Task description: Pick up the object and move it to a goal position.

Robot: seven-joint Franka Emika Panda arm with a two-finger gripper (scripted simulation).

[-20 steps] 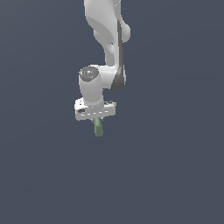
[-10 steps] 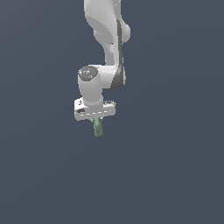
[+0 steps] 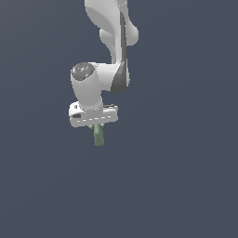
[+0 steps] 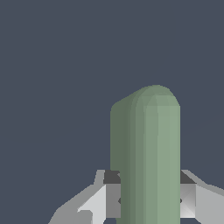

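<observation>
The object (image 3: 98, 135) is a small muted-green block with rounded edges, hanging upright below the white gripper (image 3: 97, 130) in the exterior view. Its upper end is hidden between the fingers. In the wrist view the object (image 4: 146, 153) fills the middle, and the grey fingers (image 4: 109, 197) press against it on both sides, so the gripper (image 4: 148, 200) is shut on it. The white arm (image 3: 111, 42) reaches down from above, and the block hangs in the air over the plain dark surface.
A plain dark blue-grey background (image 3: 186, 162) fills the exterior view with no other objects, edges or markers showing. The wrist view shows the same flat ground (image 4: 52, 65) behind the block.
The gripper and the held block have shifted slightly toward the exterior view's left and a touch upward. The grip on the block is unchanged.
</observation>
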